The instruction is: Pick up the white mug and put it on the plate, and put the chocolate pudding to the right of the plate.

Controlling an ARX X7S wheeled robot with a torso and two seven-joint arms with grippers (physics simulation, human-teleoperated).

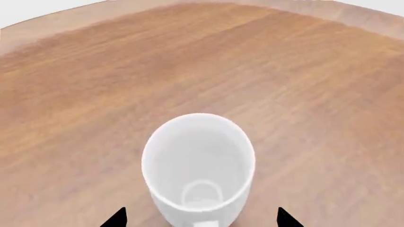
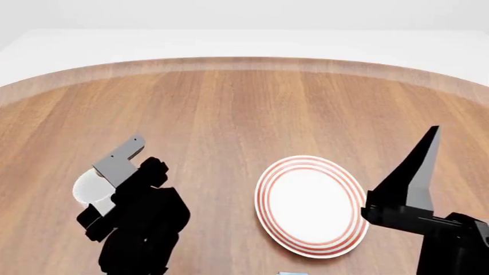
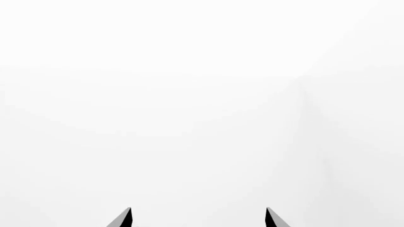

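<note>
Left claw (image 1: 200, 218) hangs spread wide just over the white mug (image 1: 198, 165), one black tip on each side of the rim, nothing gripped; in the wrist view the mug stands upright on the wooden table (image 1: 265, 71), mouth open to the camera, handle apparently at the claw-side edge. From the head view the mug (image 2: 90, 189) sits at the table's left, partly hidden under the left arm. Right claw (image 2: 413, 172) is raised off to the right, tips apart and gripping nothing, its wrist view showing only blank white. Just beyond the near edge a sliver of light blue (image 2: 292, 274) peeks in, likely the chocolate pudding, too cut off to be sure. The plate (image 2: 312, 205) lies between the arms, bare, well apart from the mug. Step in hand looks like the mug grasp: descend straight, keep the tips centred across the body, close on the wall rather than the handle, check it stays upright before lifting. Glossy ceramic may slip, so a low, squared grip seems safer. Further back, only bare wood.
</note>
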